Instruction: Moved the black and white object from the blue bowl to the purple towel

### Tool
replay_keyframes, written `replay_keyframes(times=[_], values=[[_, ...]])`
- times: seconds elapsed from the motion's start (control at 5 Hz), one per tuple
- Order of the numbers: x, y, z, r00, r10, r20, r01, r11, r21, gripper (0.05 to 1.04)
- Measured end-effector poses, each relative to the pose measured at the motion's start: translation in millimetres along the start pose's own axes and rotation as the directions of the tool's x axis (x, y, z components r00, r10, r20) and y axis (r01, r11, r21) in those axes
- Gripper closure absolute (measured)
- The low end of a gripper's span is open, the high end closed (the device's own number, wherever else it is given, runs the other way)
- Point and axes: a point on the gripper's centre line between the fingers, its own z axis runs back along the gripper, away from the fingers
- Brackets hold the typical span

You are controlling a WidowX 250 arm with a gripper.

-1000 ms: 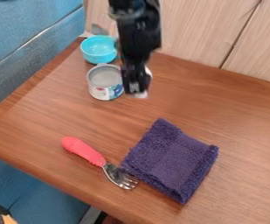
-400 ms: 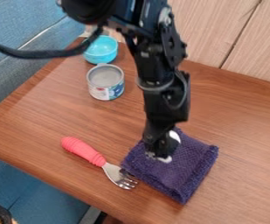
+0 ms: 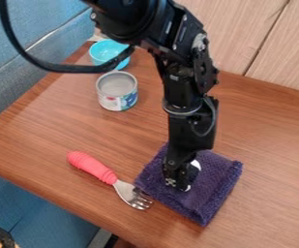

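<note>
Object [image 3: 195, 165] at gripper [image 3: 179, 185], purple towel [image 3: 206, 197], labelled can [image 3: 117, 97]

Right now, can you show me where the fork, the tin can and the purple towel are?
Fork [image 3: 91, 167]: camera view, on its ridged pinkish-red handle.
Tin can [image 3: 117, 102]: camera view, on its labelled side.
Purple towel [image 3: 211, 186]: camera view, on a bare part right of the gripper [image 3: 179, 186].

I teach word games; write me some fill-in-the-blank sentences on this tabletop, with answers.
The gripper is over the ____ towel.
The object at the gripper shows a ____ part.
The can stands nearer the towel than the ____ bowl.
On the fork, the ____ lie nearer the towel than the handle.
Missing words: purple; white; blue; tines.
</note>
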Motion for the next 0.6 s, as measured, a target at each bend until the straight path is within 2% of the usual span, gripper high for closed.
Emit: replay_keyframes(times=[0.2,0.4,0.6], values=[[-1,2,1,1.000,0.012,-0.012,-0.012,1.000,0.008,0.073],[-2,4,3,0.999,0.022,-0.029,-0.022,1.000,0.012,0.077],[1,11,13,1.000,0.026,-0.018,-0.025,0.999,0.040,0.083]])
